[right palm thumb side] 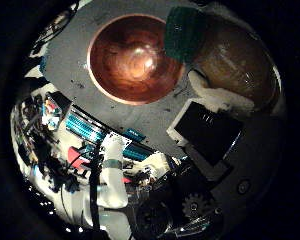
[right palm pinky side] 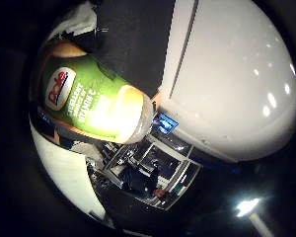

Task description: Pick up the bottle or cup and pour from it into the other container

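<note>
A bottle with a green label and yellow-green contents lies close across the palm in the little finger side view. In the thumb side view the bottle's teal cap and brownish body sit right beside the rim of a round copper-brown bowl, which stands on a grey table. The cap end points toward the bowl. My right hand shows white and black finger parts pressed against the bottle's body, curled round it. The inside of the bowl looks shiny; I cannot tell whether it holds liquid.
A large white surface fills one side of the little finger side view, with a dark strip next to it. Cluttered shelves and equipment lie past the table's edge.
</note>
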Robot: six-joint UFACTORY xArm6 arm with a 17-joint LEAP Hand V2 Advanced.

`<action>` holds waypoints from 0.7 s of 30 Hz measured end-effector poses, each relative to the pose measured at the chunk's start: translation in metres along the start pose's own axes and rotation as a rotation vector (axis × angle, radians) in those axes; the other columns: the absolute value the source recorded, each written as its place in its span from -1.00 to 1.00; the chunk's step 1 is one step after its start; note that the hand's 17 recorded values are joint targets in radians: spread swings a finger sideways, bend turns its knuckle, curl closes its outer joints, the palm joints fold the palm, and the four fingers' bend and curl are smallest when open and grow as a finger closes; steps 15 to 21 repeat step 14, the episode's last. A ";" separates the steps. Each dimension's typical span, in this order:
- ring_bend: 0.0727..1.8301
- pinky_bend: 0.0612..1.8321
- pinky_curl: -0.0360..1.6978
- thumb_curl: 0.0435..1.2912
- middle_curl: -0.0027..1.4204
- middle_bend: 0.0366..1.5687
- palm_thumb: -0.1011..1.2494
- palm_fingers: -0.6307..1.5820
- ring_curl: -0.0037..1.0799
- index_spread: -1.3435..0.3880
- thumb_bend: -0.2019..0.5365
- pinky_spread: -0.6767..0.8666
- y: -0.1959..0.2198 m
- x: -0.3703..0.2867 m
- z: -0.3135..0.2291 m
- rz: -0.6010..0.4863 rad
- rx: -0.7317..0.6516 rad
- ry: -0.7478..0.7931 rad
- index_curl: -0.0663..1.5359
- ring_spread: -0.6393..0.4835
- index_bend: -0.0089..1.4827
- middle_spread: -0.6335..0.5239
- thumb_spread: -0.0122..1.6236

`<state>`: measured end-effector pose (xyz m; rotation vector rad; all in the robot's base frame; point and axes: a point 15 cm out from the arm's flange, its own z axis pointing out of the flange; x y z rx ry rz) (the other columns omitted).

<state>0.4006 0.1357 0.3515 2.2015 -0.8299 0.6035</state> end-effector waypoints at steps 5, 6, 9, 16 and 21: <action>0.58 0.29 0.20 0.46 0.04 0.72 0.73 0.61 0.21 0.34 -0.51 -0.43 0.001 0.001 -0.001 0.002 0.003 -0.002 0.02 -0.17 0.60 -0.08 -0.66; 0.58 0.29 0.20 0.46 0.04 0.72 0.73 0.61 0.21 0.34 -0.51 -0.43 0.002 0.002 -0.001 0.005 0.005 -0.003 0.02 -0.17 0.60 -0.08 -0.66; 0.58 0.29 0.20 0.46 0.04 0.72 0.73 0.61 0.21 0.34 -0.51 -0.43 0.003 0.003 -0.001 0.005 0.006 -0.006 0.03 -0.17 0.59 -0.08 -0.66; 0.58 0.29 0.20 0.46 0.04 0.72 0.73 0.61 0.21 0.33 -0.51 -0.43 0.007 0.005 -0.003 0.017 0.016 -0.018 0.03 -0.17 0.59 -0.08 -0.66; 0.58 0.29 0.20 0.46 0.04 0.72 0.73 0.61 0.21 0.33 -0.51 -0.43 0.007 0.005 -0.003 0.017 0.016 -0.018 0.03 -0.17 0.59 -0.08 -0.66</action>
